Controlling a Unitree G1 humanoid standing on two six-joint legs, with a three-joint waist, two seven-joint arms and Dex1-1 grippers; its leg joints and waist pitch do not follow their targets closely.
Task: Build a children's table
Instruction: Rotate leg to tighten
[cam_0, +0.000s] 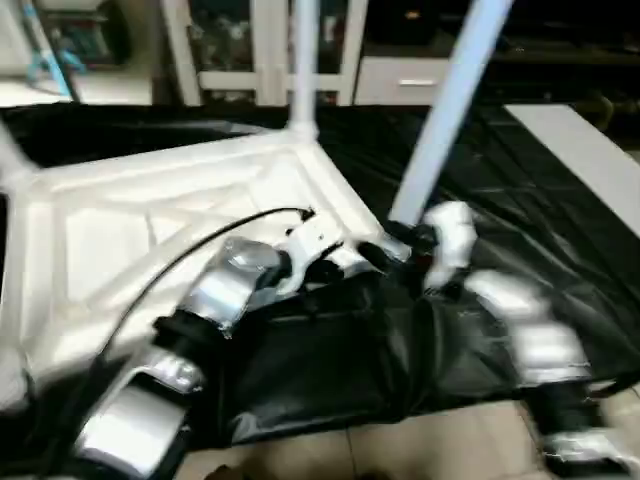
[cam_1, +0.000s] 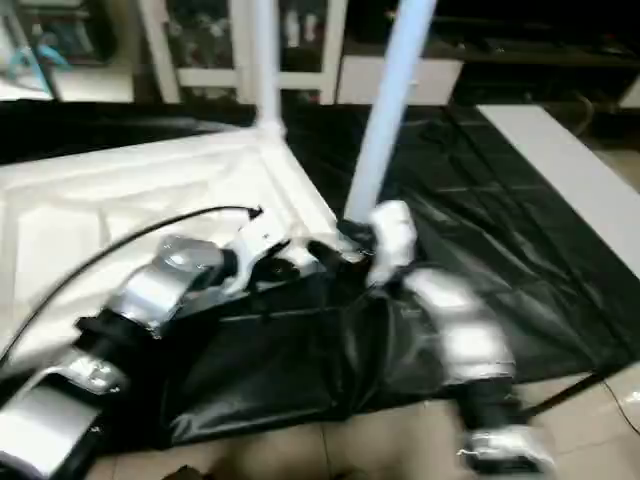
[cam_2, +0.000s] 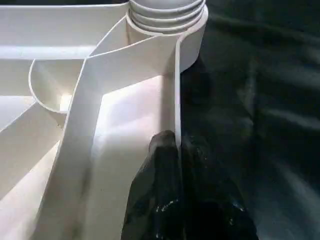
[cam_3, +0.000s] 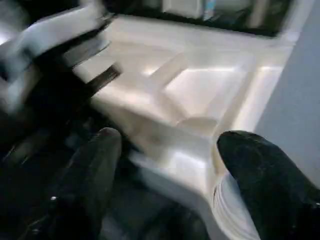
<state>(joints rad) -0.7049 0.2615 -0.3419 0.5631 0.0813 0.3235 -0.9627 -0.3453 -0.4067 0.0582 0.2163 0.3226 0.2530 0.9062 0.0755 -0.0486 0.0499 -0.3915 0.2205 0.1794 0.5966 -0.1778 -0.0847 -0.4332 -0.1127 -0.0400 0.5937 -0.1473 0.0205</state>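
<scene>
The children's table top (cam_0: 150, 230) lies upside down on the black cloth, ribbed underside up. A white leg (cam_0: 445, 110) rises tilted from its near right corner, and another leg (cam_0: 303, 60) stands at the far corner. My left gripper (cam_0: 332, 269) is shut on the top's rim wall (cam_2: 176, 100), its fingers (cam_2: 165, 155) pinching the thin edge just short of the threaded leg socket (cam_2: 167, 10). My right gripper (cam_3: 170, 150) stands open at the foot of the near leg (cam_3: 300, 100), with its fingers (cam_3: 255, 160) beside the threaded collar.
The black cloth (cam_0: 520, 200) covers the work table, and a white board (cam_0: 590, 150) lies on it at the far right. Pale floor tiles (cam_0: 400, 450) show below the table's front edge. White shelving (cam_0: 260, 50) stands behind. A black cable (cam_0: 200, 245) arches over my left forearm.
</scene>
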